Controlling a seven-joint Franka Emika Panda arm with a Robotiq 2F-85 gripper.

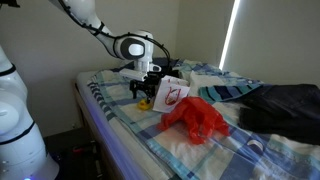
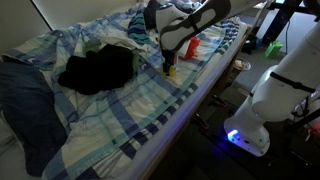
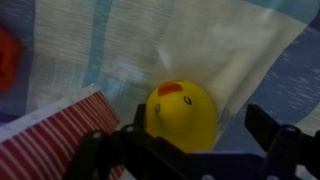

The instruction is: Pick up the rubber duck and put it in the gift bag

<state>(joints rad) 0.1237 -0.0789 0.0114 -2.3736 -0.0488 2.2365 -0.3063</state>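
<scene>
The yellow rubber duck [image 3: 182, 112] with an orange beak lies on the plaid bedsheet. It shows small in both exterior views [image 1: 145, 103] [image 2: 170, 72]. My gripper [image 3: 197, 135] is lowered over it and open, with one finger on each side; the right finger stands clear of the duck. The gripper also shows in both exterior views [image 1: 146, 90] [image 2: 167, 60]. The white gift bag with a red drawing [image 1: 172, 94] stands right beside the duck. A red-and-white striped surface [image 3: 50, 138] at the lower left of the wrist view looks like its side.
A crumpled red plastic bag lies next to the gift bag and also shows in an exterior view [image 2: 190, 47]. Dark clothing [image 2: 95, 70] is piled further along the bed. The bed edge [image 2: 190, 105] runs close to the duck.
</scene>
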